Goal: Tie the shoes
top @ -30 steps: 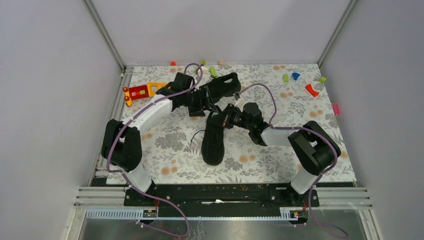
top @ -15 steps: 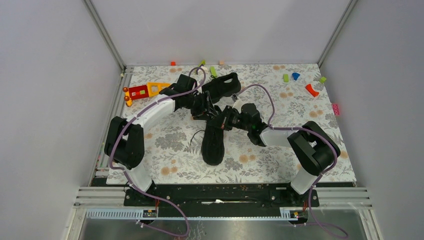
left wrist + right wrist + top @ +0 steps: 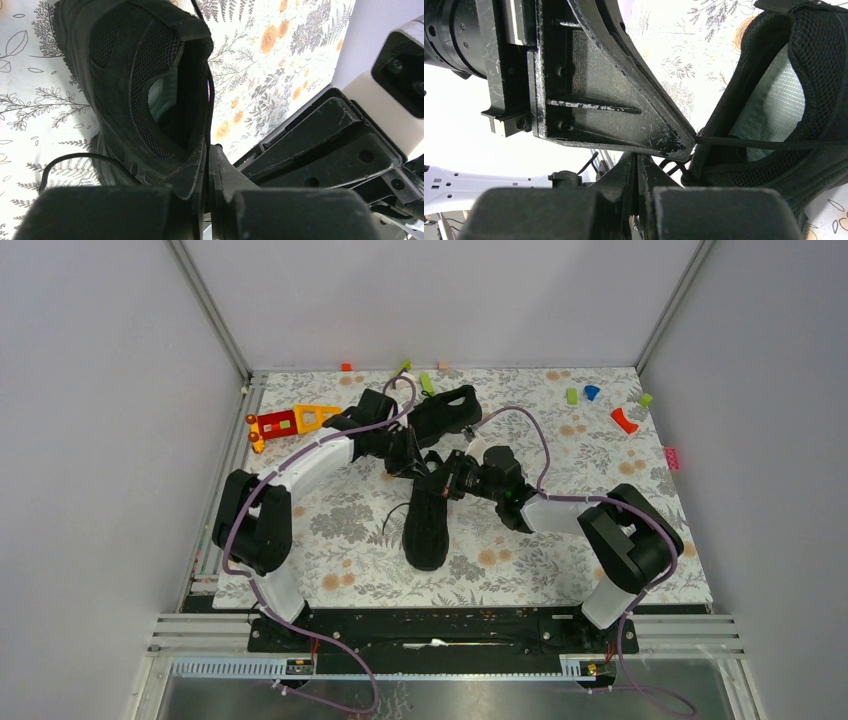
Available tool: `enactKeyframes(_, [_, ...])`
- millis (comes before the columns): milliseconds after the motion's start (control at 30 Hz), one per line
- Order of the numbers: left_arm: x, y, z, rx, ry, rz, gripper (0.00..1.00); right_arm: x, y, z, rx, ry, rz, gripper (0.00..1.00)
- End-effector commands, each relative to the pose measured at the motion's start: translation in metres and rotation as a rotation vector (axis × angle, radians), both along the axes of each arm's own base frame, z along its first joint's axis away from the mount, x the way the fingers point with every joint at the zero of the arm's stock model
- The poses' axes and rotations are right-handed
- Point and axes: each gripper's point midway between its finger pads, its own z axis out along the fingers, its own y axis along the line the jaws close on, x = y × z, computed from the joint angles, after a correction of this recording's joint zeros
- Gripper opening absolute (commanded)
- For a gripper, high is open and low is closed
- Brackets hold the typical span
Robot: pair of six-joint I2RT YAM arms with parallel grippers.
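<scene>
Top external view gives you the near shoe [image 3: 425, 530] with its long axis running from the two grippers back toward the arm bases, tilted only slightly. Its open collar end sits right at the fingertips and its rounded closed end points at the bases. Your left gripper [image 3: 415, 462] and right gripper [image 3: 446, 480] come close together over that collar. From the right wrist you see a thin lace [image 3: 774, 144] drawn taut across the pale insole [image 3: 769, 115]. It ends at the tip of the left gripper, which is clenched on it. Your right gripper's fingers [image 3: 651, 180] are pressed together too; whether a lace is caught between them you cannot tell. Just behind the left gripper, the far shoe [image 3: 448, 405] lies on a diagonal, slanting away to the far right. Which end is its toe isn't clear.
</scene>
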Motion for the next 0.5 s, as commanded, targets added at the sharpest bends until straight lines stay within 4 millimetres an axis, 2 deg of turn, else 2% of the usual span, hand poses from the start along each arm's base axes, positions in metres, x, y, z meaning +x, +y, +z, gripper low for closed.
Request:
enactKeyframes(0, [0.004,0.003,0.016,-0.018,-0.027,0.004,0.04,0.011,0.006,0.051,0.076,-0.145,-0.013,0.00])
enactKeyframes(233, [0.016,0.030,0.029,-0.047,-0.086,0.119,0.00,0.018,-0.001,0.048,0.110,-0.122,-0.041,0.00])
enactKeyframes(467, [0.016,0.039,0.028,-0.076,-0.101,0.168,0.00,0.021,-0.004,0.043,0.120,-0.093,-0.054,0.05])
